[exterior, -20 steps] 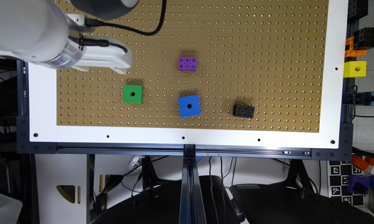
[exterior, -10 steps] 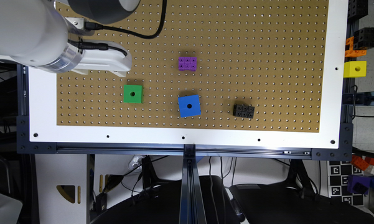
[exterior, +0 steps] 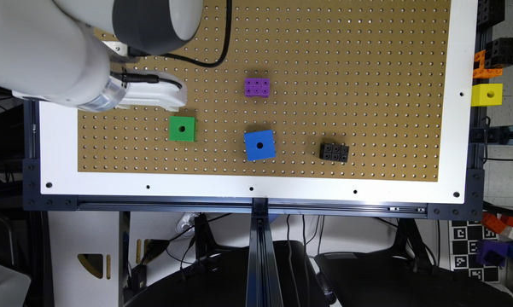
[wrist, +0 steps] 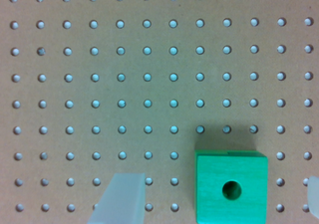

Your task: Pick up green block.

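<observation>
A brown pegboard (exterior: 324, 51) with a white border (exterior: 256, 187) is lying on a dark metal frame (exterior: 256, 207). Under it, black cables (exterior: 188, 251) are hanging near a white panel (exterior: 85, 251). At the exterior view's right, a printed marker sheet (exterior: 465, 251) is lying flat. Even light is falling on the board.

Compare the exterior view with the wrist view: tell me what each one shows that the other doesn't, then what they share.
Exterior view only: the blue cube, the purple block, the black block, the board's white border, a yellow cube off the board at the exterior view's right, and the arm's white body.

Wrist view only: the end effector open, one translucent finger on each side of the block, touching nothing.

Both: the green block with its centre hole, lying flat on the brown pegboard.
</observation>
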